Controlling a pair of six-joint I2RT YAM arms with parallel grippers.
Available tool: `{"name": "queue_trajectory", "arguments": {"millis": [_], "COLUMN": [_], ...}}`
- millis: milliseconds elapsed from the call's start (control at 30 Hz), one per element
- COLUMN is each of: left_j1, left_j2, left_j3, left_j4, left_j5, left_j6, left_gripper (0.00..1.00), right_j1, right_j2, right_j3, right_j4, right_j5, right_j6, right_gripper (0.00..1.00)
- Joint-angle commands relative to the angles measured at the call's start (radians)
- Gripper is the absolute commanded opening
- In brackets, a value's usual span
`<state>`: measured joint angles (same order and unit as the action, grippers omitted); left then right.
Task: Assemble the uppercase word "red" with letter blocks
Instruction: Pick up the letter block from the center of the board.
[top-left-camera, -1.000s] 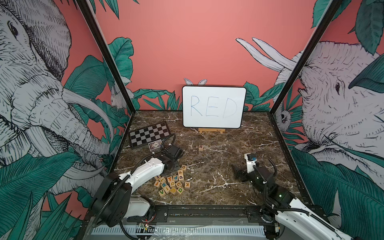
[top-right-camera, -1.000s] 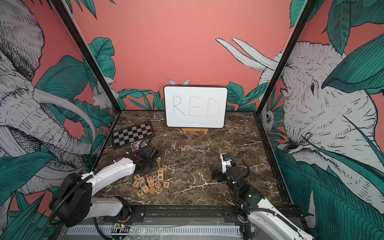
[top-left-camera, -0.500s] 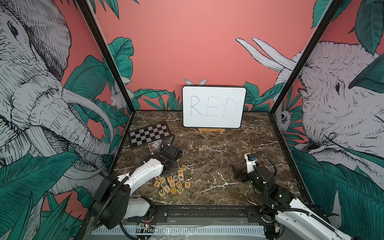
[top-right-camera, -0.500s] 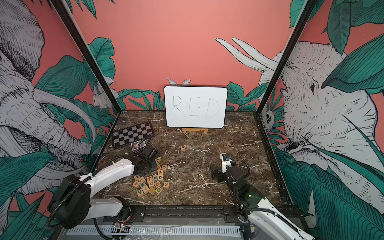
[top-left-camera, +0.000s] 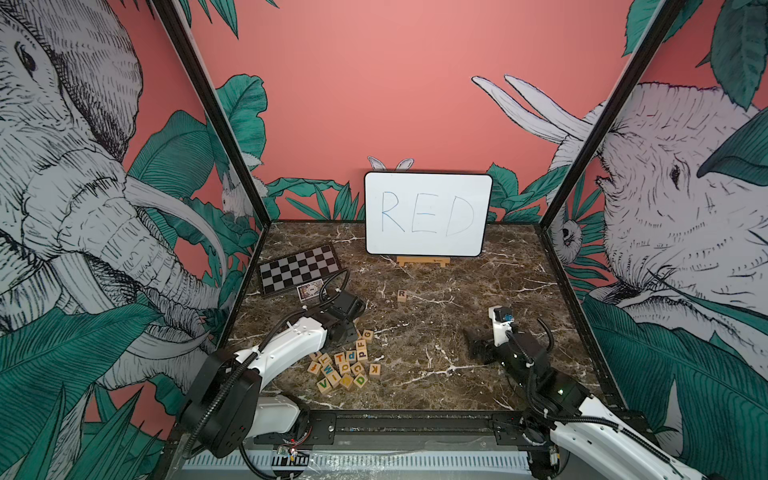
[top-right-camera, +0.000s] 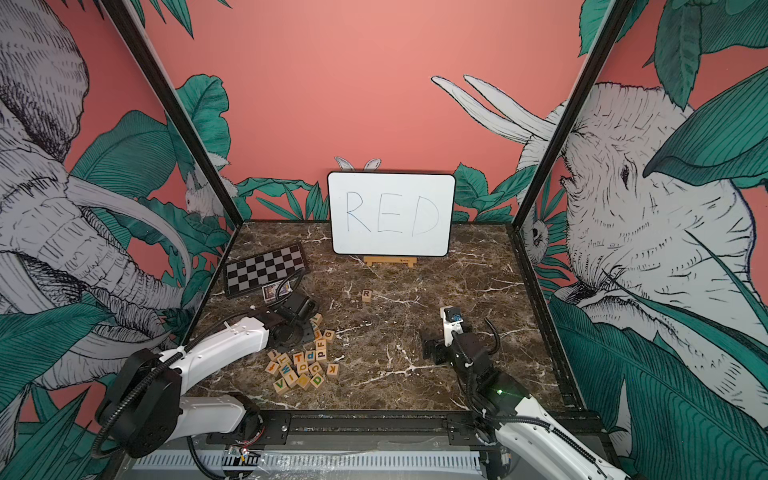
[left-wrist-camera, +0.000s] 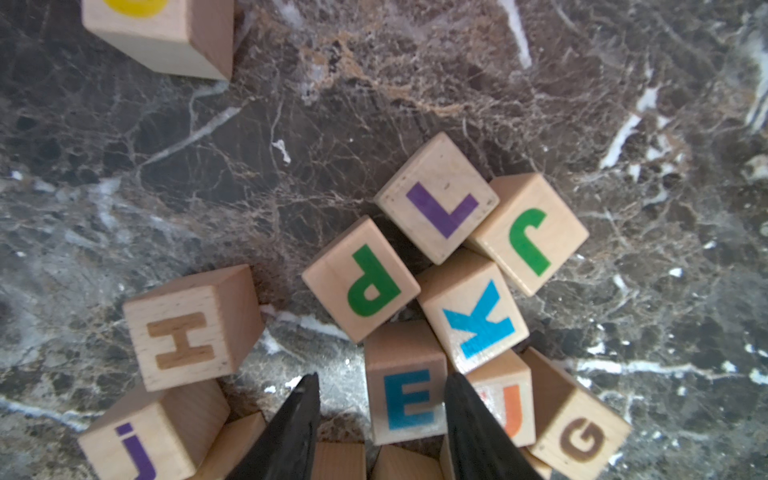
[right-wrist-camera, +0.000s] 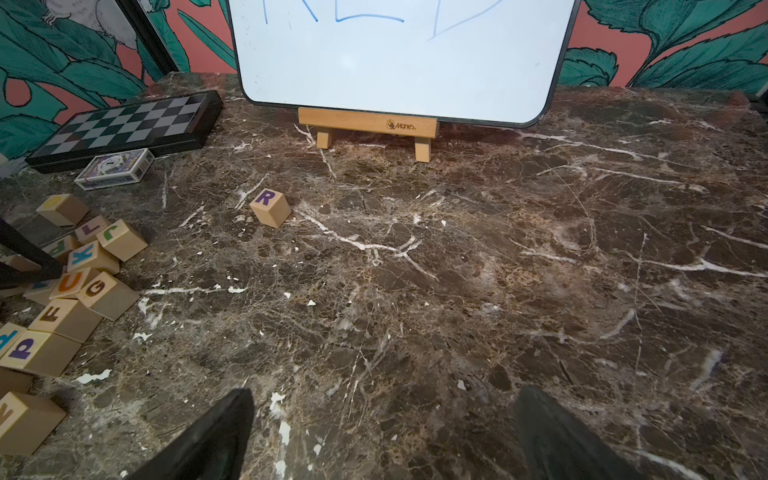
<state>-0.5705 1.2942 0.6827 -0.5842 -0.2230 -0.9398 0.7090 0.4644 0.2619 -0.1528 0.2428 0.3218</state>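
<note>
Straddling anything with your left gripper (left-wrist-camera: 382, 376)?

Yes. My left jaws stand partly apart around the pale wooden cube printed with a teal-blue E (left-wrist-camera: 405, 399). One black finger (left-wrist-camera: 469, 424) touches its side; between the other and the wood a strip of marble shows, so nothing is clamped. That cube sits flat in the cluster of pale wooden letter cubes (top-left-camera: 345, 368) at 8 o'clock on the brown veined marble tabletop (top-left-camera: 457, 365), with a blue K cube (left-wrist-camera: 478, 320) and an orange U cube (left-wrist-camera: 511, 407) just beside it.

And your right gripper (right-wrist-camera: 384, 395)?

My right jaws are spread wide, nothing between them, over bare marble at 4 o'clock.

Where are the other letters?

The pale wooden cube with a purple R (top-left-camera: 401, 295) stands alone a little toward 12 o'clock from the table's middle, well apart from the cluster, in front of the white board with blue handwritten RED (top-left-camera: 428, 216) on its small wooden easel (top-left-camera: 423, 262). A cube with a green D (top-left-camera: 360, 379) lies at the cluster's 5 o'clock edge. The black-and-grey checkered board (top-left-camera: 297, 270) lies at 10 o'clock, a small printed card box (top-left-camera: 310, 289) just beside it.
</note>
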Motion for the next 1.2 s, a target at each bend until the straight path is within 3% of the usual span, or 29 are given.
{"name": "queue_trajectory", "arguments": {"millis": [0,200,567,1167], "left_j1": [0.004,0.004,0.004,0.005], "left_j2": [-0.021,-0.045,-0.066,0.006], "left_j3": [-0.021,-0.035,-0.026,-0.039], "left_j4": [-0.05,-0.065,-0.022,0.007], "left_j5": [-0.033,-0.063,0.013,-0.011], "left_j6": [0.001,-0.017,-0.029,-0.001], "left_gripper": [0.51,0.51,0.53,0.51], "right_j1": [0.004,0.004,0.004,0.004], "right_j2": [-0.003,0.0,0.002,0.012], "right_j3": [-0.006,-0.009,-0.009,-0.006], "right_j4": [0.028,0.032,0.034,0.036], "right_j5": [-0.003,0.0,-0.002,-0.003], "right_j6": [0.004,0.004,0.002,0.004], "right_gripper": [0.98,0.98,0.98,0.98]}}
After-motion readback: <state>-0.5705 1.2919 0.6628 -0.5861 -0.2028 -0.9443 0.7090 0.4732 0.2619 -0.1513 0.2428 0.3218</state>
